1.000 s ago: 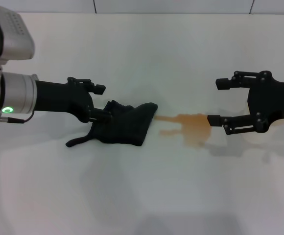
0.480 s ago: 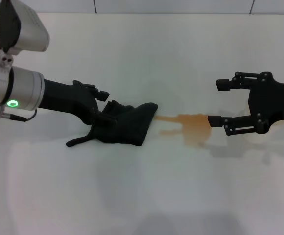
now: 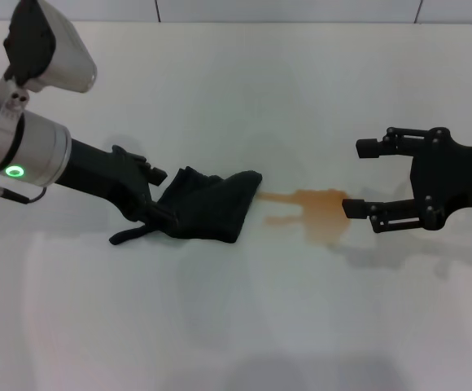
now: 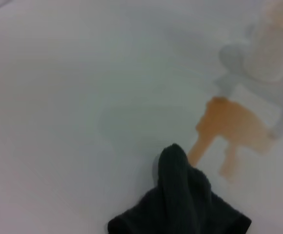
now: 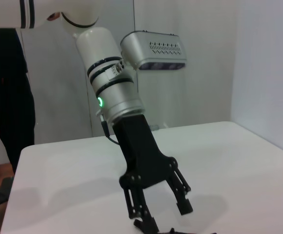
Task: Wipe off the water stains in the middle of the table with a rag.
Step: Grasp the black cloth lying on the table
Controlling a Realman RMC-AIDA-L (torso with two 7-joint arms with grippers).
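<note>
The black rag [image 3: 211, 208] lies rumpled on the white table [image 3: 236, 81], its thin tail pointing left. Its right tip touches the orange-brown water stains [image 3: 321, 212], two streaks reaching toward the rag [image 4: 180, 204] from the water stains [image 4: 232, 129]. My left gripper [image 3: 161, 197] tilts down onto the rag's left edge. In the right wrist view the left gripper [image 5: 162, 212] is open, fingers spread just over the cloth. My right gripper [image 3: 360, 177] hovers open just right of the stains, holding nothing.
A blurred pale shape [image 4: 271, 44] sits beyond the stains in the left wrist view. A white wall stands past the table's far edge [image 3: 236, 21]. Bare table surface spreads in front of the rag and stains.
My left arm has pitched steeper, wrist rising and gripper dipping onto the rag's left edge. The rag and stains have not moved. My right gripper shifted slightly left and down.
</note>
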